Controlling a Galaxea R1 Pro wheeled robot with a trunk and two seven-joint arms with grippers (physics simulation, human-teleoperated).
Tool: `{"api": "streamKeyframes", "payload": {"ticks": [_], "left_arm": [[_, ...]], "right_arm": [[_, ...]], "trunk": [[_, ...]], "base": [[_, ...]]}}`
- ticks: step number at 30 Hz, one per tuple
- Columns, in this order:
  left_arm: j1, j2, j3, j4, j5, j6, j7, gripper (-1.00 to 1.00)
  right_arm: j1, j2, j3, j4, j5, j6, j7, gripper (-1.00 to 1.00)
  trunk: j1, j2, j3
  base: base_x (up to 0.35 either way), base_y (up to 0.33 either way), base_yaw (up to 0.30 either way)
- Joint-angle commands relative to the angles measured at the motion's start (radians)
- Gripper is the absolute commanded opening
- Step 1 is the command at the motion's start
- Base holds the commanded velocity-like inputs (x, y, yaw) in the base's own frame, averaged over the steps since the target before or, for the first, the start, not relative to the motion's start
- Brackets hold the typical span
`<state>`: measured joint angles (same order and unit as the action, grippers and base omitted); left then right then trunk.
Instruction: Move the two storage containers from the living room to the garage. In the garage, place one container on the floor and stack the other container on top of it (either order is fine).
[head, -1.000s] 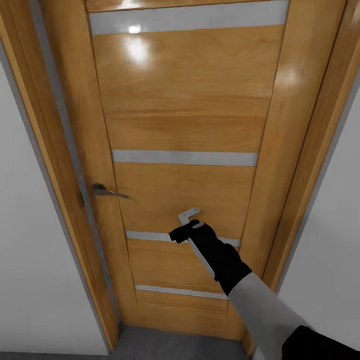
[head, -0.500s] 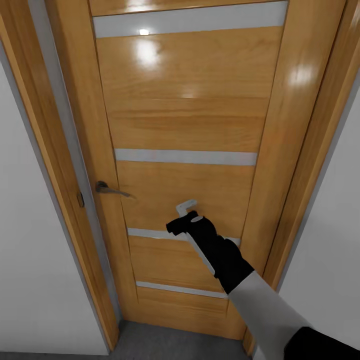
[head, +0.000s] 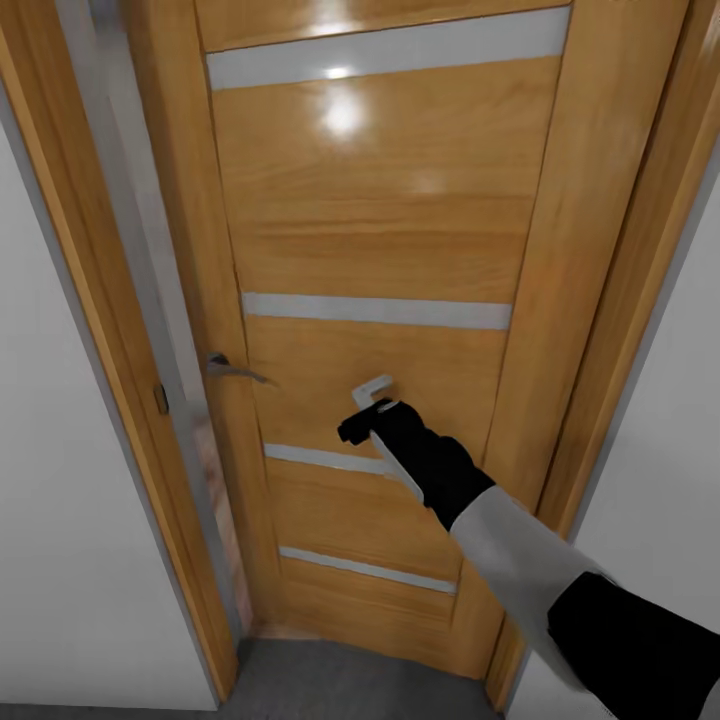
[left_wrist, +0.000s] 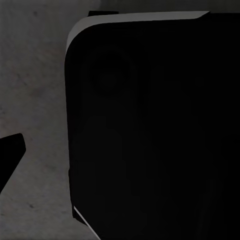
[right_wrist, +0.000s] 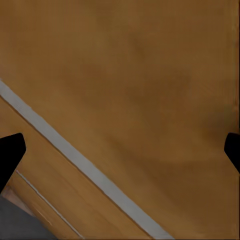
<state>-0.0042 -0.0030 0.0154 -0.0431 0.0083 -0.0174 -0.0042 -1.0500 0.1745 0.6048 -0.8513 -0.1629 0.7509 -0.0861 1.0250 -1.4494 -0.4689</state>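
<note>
Pressing my right end effector, fingers spread and empty, against the wooden door, beside its handle. Storage containers: location unknown. Left end effector: state undeterminable. Risk: fingertips may slide across the glossy panel, or the door frame may catch my forearm.

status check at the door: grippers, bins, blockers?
Right gripper open, empty, against wooden door. Left gripper: state unclear, dark body ahead of it. Door ajar at handle side. It blocks the way.
</note>
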Motion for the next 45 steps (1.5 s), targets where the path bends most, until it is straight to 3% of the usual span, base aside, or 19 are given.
{"api": "streamKeyframes", "payload": {"ticks": [1,8,11,16,23,28,30,34,45], "left_arm": [[0.000,0.000,0.001,0.000,0.001,-0.002,0.000,1.00],[0.000,0.000,0.001,0.000,0.001,-0.002,0.000,1.00],[0.000,0.000,0.001,0.000,0.001,-0.002,0.000,1.00],[0.000,0.000,0.001,0.000,0.001,-0.002,0.000,1.00],[0.000,0.000,0.001,0.000,0.001,-0.002,0.000,1.00],[0.000,0.000,0.001,0.000,0.001,-0.002,0.000,1.00],[0.000,0.000,0.001,0.000,0.001,-0.002,0.000,1.00],[0.000,0.000,0.001,0.000,0.001,-0.002,0.000,1.00],[0.000,0.004,0.003,0.002,0.002,-0.002,-0.002,1.00]], "right_arm": [[-0.013,0.000,0.002,0.023,-0.015,0.000,-0.009,1.00],[-0.079,0.000,0.003,0.166,-0.021,-0.053,-0.009,1.00],[-0.085,0.000,0.002,0.176,-0.017,-0.061,-0.009,1.00],[-0.086,0.000,0.003,0.149,-0.012,-0.055,-0.010,1.00],[-0.086,0.000,0.004,0.019,-0.020,-0.014,-0.004,1.00],[-0.085,0.000,0.003,-0.018,-0.024,0.006,0.002,1.00],[-0.084,0.000,0.002,-0.021,-0.043,0.007,0.003,1.00],[-0.084,0.000,0.003,-0.023,-0.129,0.008,0.004,1.00],[-0.089,0.000,0.009,-0.016,-0.167,0.002,-0.001,1.00]], "trunk": [[0.000,-0.001,-0.001],[0.000,-0.001,-0.001],[0.000,-0.001,-0.001],[0.000,-0.001,-0.001],[0.000,-0.001,-0.001],[0.000,-0.001,-0.001],[0.000,-0.001,-0.001],[0.000,-0.001,-0.001],[0.000,-0.001,-0.001]], "base": [[0.000,0.000,0.000],[0.000,0.000,0.000],[0.000,0.000,0.000],[0.000,0.000,0.000],[0.000,0.000,0.000],[0.000,0.000,0.000],[0.000,0.000,0.000],[0.000,0.000,0.000],[0.000,0.000,0.000]]}}
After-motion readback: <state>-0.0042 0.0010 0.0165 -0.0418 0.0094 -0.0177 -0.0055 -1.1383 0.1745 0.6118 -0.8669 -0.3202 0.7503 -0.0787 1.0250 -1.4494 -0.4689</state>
